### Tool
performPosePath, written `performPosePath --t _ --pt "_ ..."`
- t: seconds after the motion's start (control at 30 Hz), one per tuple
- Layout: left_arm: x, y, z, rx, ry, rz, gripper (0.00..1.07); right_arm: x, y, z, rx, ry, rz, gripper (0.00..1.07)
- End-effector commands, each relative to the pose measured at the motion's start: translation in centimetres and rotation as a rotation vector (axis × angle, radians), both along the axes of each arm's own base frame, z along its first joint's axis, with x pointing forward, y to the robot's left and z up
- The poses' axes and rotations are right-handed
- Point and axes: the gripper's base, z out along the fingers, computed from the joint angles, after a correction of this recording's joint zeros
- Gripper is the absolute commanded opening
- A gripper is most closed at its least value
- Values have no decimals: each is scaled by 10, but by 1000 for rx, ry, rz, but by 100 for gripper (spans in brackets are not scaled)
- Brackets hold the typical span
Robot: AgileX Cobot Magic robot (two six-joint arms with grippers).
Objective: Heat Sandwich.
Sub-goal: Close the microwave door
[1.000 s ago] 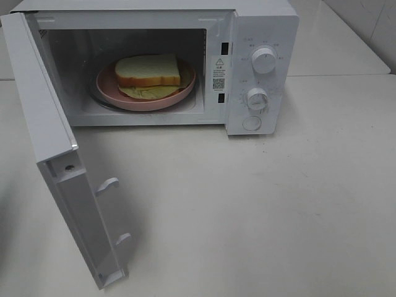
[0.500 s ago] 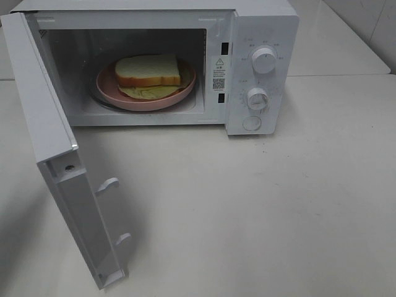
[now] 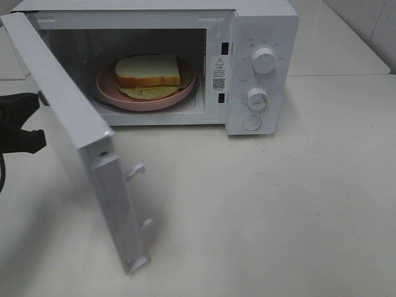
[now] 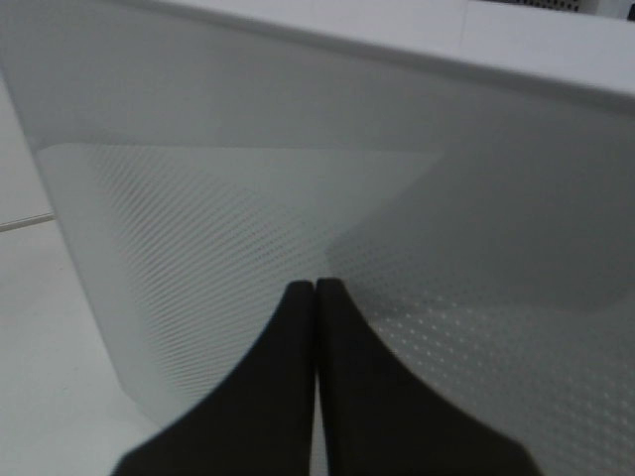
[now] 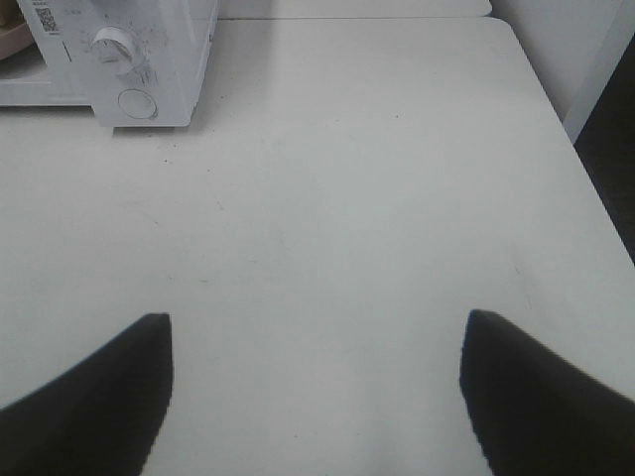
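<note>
Left gripper outside door, sandwich inside.

The sandwich lies on a plate in the microwave.

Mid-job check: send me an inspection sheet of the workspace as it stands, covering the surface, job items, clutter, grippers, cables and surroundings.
Surface: flat white tabletop, bare in front of the oven, with a few faint specks.
Job's things: small sandwich of tan-orange bread with a pale yellow-green layer lies on the round pink plate inside the boxy white microwave. Its white hinged door stands part open.
Clutter: nothing seen.
Grippers: black left gripper is shut, tips at the door's outer face. Black right gripper is open, holding nothing, over bare tabletop.
Cables: short piece of black cable at the left edge, below the left gripper.
Surroundings: second white table behind the microwave, and a pale tiled wall at far right.
</note>
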Motion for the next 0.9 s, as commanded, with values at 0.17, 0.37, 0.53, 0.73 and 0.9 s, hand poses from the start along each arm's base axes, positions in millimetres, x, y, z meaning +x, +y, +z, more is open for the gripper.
performPosePath --t 0.17,0.37,0.53,0.73,0.9 --pt "15 -23 1 -22 -14 -57 0 -3 0 0 0 -36 -1 76" --pt "26 -35 2 -50 -14 -33 0 -3 0 0 0 -36 -1 76" --pt "38 -52 0 -76 -11 -24 0 -3 0 0 0 -36 -1 76" --pt "55 -82 0 -90 -23 -67 0 -3 0 0 0 -36 -1 76" --pt "67 -102 3 -99 -47 -75 0 -3 0 0 0 -36 -1 76"
